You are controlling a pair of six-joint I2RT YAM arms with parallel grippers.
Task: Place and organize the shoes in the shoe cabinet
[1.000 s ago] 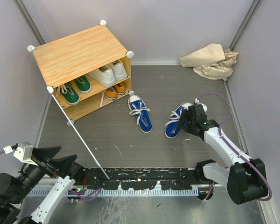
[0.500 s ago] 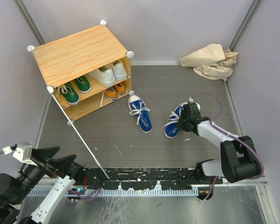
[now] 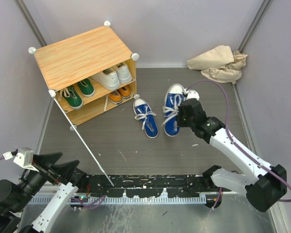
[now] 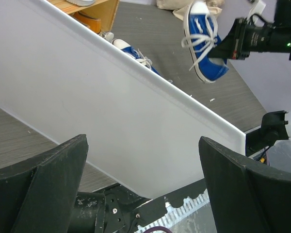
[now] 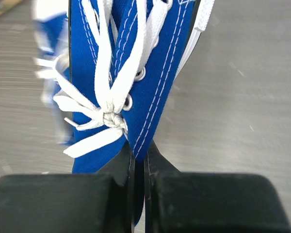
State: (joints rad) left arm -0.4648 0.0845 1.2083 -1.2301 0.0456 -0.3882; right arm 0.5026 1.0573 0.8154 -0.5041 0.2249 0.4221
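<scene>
Right arm stretched forward, right gripper (image 3: 184, 116) pinched tight on a blue shoe (image 3: 173, 108) — left gripper (image 3: 63, 163) low near its base, fingers spread wide.

A: Blue shoe (image 5: 155, 73): woven canvas, matt, rows of white stitching. Laces (image 5: 106, 92) flat white woven cloth. Eyelet (image 5: 139, 74) a dull metal ring.
B: Noted. Right hand (image 5: 138, 155): black plastic, matt, faintly grainy.
A: Cabinet top (image 3: 82, 53): light striped wood grain, no shine. Door (image 4: 111, 111): pale panel, smooth, satin, looks like plastic. Knobs (image 3: 135, 57) white plastic.
B: Table (image 3: 116, 141): dark grey, fine streaked grain, matt, a few pale scuffs. Bundle (image 3: 218, 63): beige cloth, crumpled, soft.
A: Arm shell (image 3: 237, 150): white plastic, smooth, slight gloss. Cable (image 3: 209, 81): purple, rubbery sheen.
</scene>
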